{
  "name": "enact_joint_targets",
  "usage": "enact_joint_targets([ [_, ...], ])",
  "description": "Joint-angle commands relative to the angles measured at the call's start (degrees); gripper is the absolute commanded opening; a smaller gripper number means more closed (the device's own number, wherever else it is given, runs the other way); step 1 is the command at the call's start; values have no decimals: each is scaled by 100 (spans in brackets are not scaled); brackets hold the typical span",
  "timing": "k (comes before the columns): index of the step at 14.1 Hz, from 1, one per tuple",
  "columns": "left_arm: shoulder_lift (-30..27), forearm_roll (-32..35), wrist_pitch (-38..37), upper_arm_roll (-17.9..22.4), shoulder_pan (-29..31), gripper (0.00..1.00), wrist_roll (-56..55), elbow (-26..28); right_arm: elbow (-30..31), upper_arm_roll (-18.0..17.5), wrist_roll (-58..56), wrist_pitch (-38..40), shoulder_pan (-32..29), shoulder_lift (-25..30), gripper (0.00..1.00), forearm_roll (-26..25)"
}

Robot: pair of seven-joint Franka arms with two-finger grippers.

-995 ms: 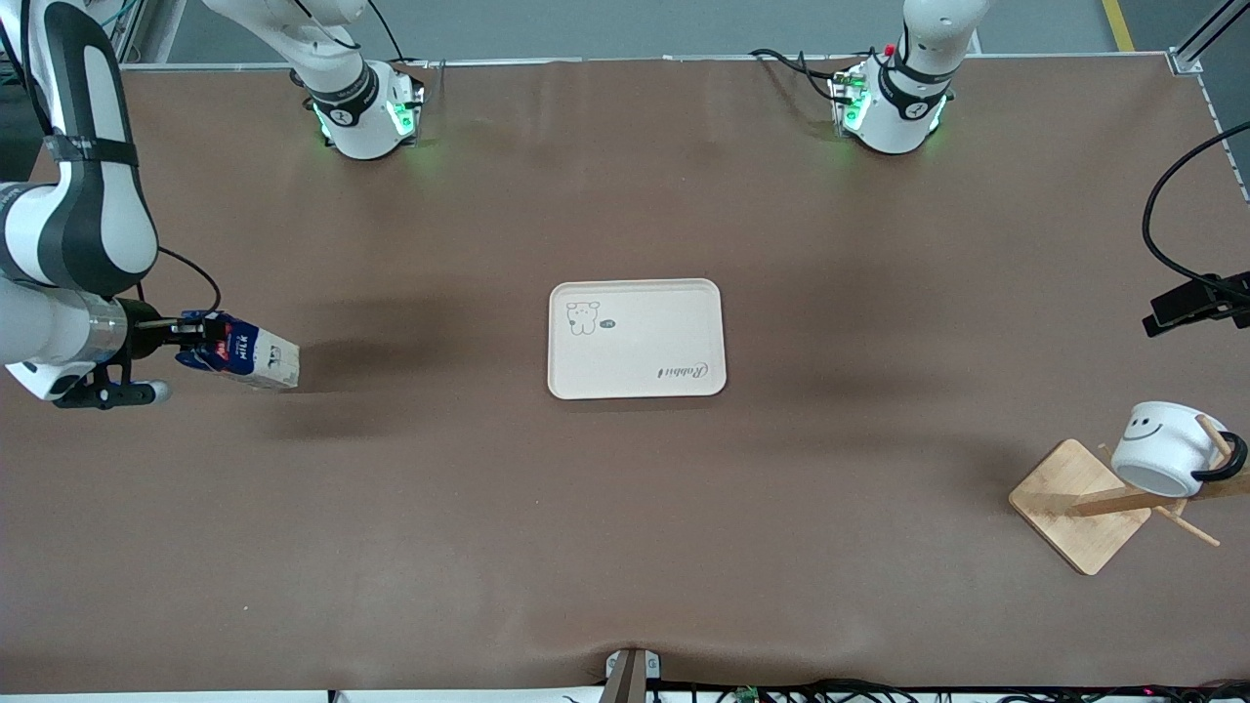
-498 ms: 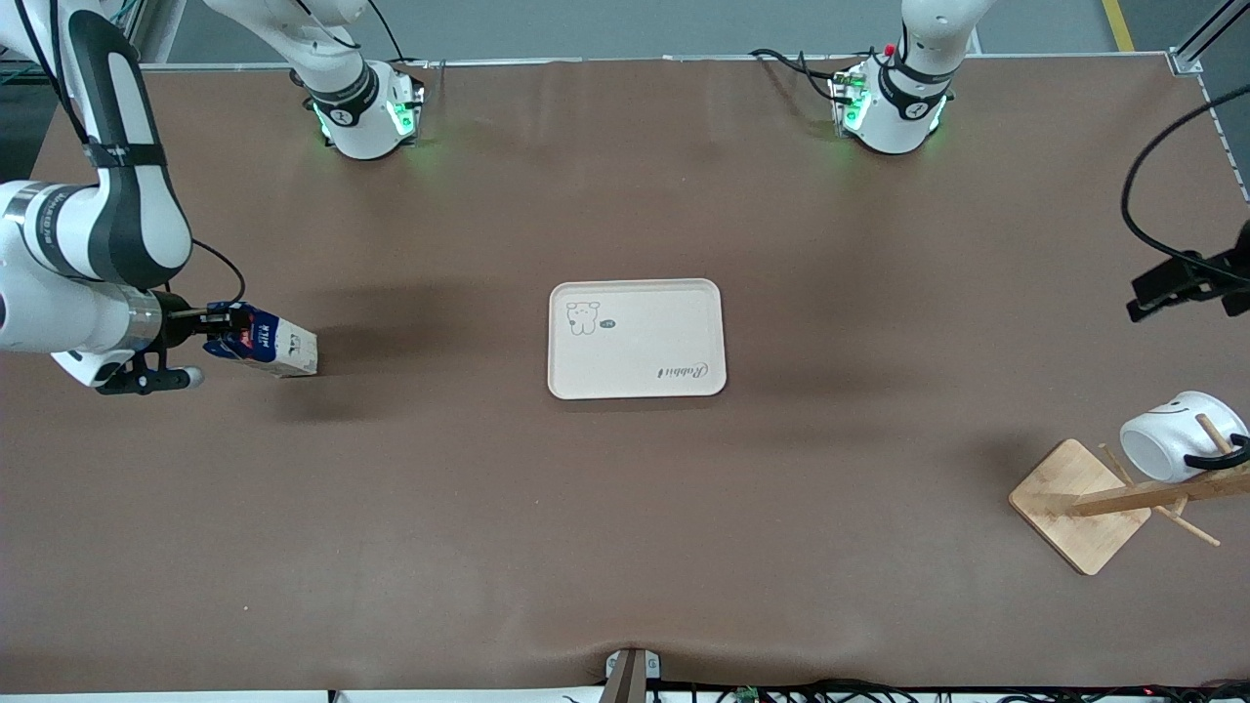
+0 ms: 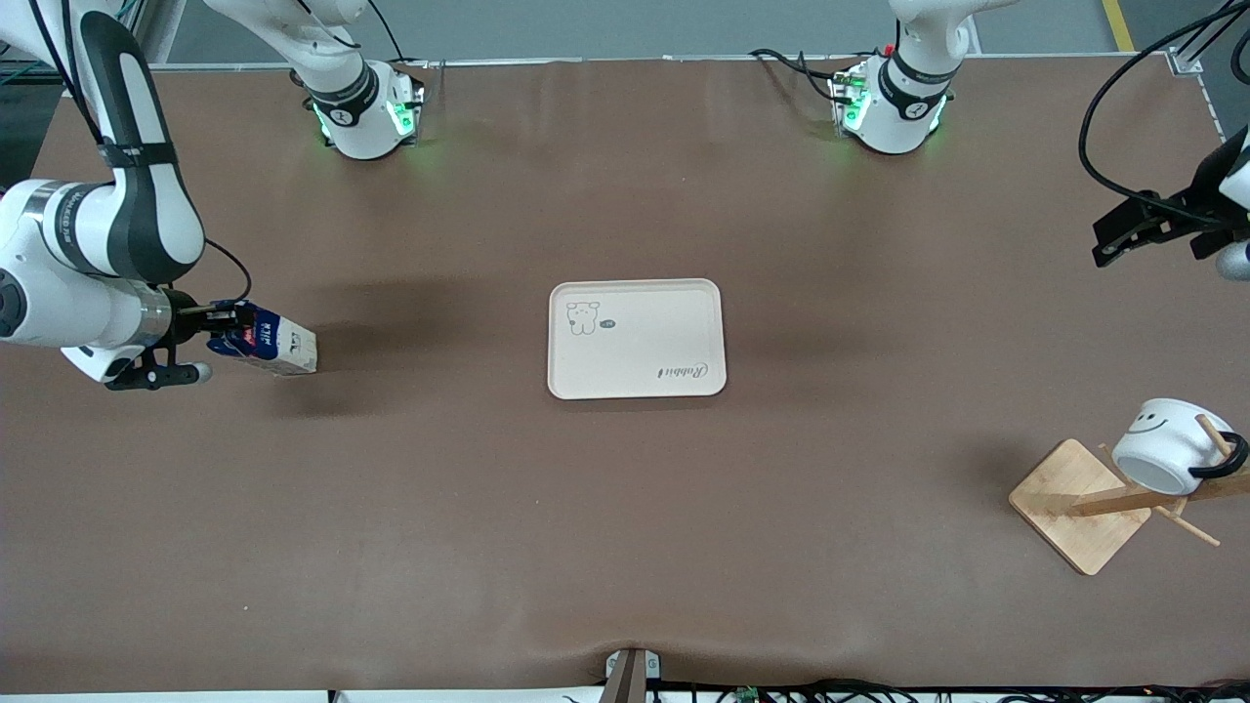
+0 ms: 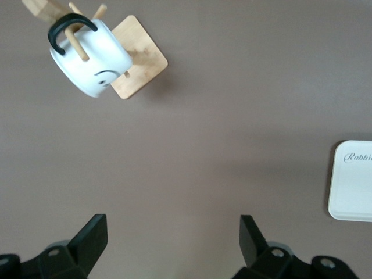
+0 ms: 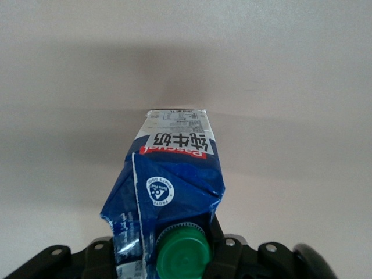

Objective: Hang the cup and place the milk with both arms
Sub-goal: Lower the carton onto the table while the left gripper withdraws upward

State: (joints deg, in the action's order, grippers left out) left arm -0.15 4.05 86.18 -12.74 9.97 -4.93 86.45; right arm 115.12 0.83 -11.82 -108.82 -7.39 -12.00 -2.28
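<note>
The milk carton [image 3: 273, 349], dark blue above and white below, is held tipped on its side low over the table at the right arm's end. My right gripper [image 3: 223, 330] is shut on its blue top. In the right wrist view the green cap [image 5: 183, 253] sits between the jaws, with the carton [image 5: 174, 174] pointing away. The white smiley cup [image 3: 1162, 449] hangs by its black handle on a peg of the wooden rack [image 3: 1079, 503]. My left gripper [image 3: 1123, 232] is open and empty, up in the air at the left arm's end. In the left wrist view the gripper [image 4: 172, 232] is empty and the cup [image 4: 87, 64] hangs apart from it.
A cream tray [image 3: 637, 339] with a small dog print lies at the table's middle; its edge also shows in the left wrist view [image 4: 351, 180]. The rack's square bamboo base [image 4: 139, 58] rests near the table's edge at the left arm's end. Both green-lit arm bases stand along the table's edge.
My right gripper has carried the carton a little toward the tray. My left gripper has drawn up and away from the rack. The cup has swung on its peg.
</note>
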Motion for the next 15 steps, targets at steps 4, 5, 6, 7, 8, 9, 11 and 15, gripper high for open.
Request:
enact_joint_targets([
  [4, -319, -291, 21, 492, -461, 100, 62, 355, 257, -48, 4, -113, -43, 75, 63, -123],
  [5, -302, -291, 13, 492, -470, 100, 71, 355, 257, -48, 4, -113, -43, 75, 64, -123],
  [6, -284, -282, 13, 492, -470, 100, 89, 347, 257, -48, 4, -104, -43, 75, 64, -123],
  [7, -258, -282, 21, 492, -470, 100, 89, 338, 266, -57, 13, -104, -43, 66, 64, -123],
  [8, -188, -291, 21, 492, -470, 100, 2, 286, 266, -57, 13, -95, -43, 66, 64, -123],
  [9, -170, -282, 21, 492, -461, 100, 10, 276, 266, -57, 13, -78, -34, 66, 64, -123],
  [11, -152, -273, 21, 492, -444, 100, 89, 276, 248, -66, 22, 10, -25, 66, 71, -114],
  [15, -91, -195, 21, 492, -496, 100, 36, 294, 213, -75, 22, 98, -43, 84, 94, -114],
])
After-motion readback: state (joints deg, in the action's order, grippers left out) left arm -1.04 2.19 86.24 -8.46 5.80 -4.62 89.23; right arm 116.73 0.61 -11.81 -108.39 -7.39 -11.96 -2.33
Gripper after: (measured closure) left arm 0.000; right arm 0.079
